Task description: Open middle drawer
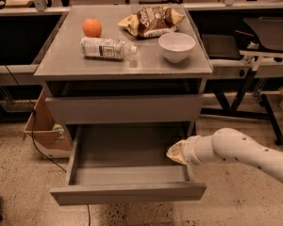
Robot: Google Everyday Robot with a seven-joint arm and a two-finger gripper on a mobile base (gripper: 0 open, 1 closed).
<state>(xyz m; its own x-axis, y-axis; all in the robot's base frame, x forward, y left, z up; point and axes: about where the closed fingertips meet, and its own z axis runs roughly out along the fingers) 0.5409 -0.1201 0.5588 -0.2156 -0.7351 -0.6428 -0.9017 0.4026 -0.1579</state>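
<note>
The middle drawer (pixel 127 147) is pulled far out of the grey cabinet. Its flat handleless front panel (pixel 127 193) faces me and its plain grey box is empty. My gripper (pixel 176 152), tan at the tip of a white arm, reaches in from the right. It sits at the drawer's right side wall, over the inside right corner and behind the front panel. It holds nothing that I can see. A closed grey drawer front (pixel 125 108) is directly above the open drawer.
On the cabinet top (pixel 66 60) are an orange (pixel 92 27), a lying plastic bottle (pixel 106 48), a chip bag (pixel 152 20) and a white bowl (pixel 177 46). A cardboard box (pixel 42 131) stands on the floor at the left. Table legs (pixel 269 112) stand at the right.
</note>
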